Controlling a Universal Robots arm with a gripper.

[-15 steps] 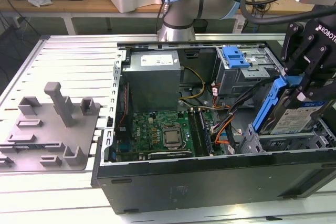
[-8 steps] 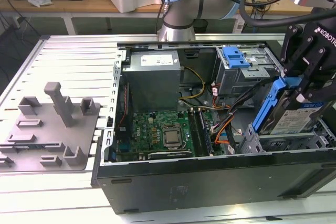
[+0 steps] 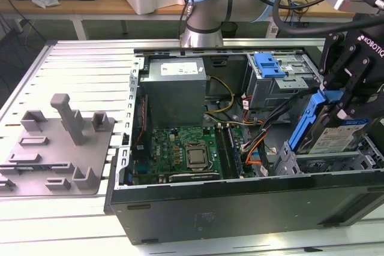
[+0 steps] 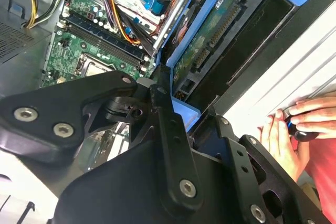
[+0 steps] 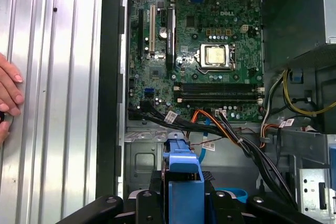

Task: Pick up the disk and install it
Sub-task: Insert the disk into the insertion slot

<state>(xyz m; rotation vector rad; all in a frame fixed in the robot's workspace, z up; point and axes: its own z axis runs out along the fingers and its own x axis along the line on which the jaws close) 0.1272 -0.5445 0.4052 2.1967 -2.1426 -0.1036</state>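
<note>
— Has it got the disk?

— Yes. In the exterior view the gripper (image 3: 343,105) has its jaws clamped on the upper edge of the disk (image 3: 336,137). The disk hangs tilted over the bay (image 3: 312,166) at the corner of the open case (image 3: 240,208), toward the exterior view's right.

— So it's picked up. Is it seated?

— I'd say not. Its lower end dips toward the bay, but most of it stands above the case wall. The drive cage (image 3: 270,67) sits just behind it.

— And the second wrist view?

— The disk's green circuit board (image 4: 212,38) faces the camera, past the black linkage. A person's hand (image 4: 286,129) rests on the ribbed table (image 4: 273,82), outside the case.

— And the first wrist view?

— It looks past the blue bracket (image 5: 184,182), pinched between the fingers, to the motherboard (image 5: 210,56). The pick is done, and the installing looks unfinished.
</note>
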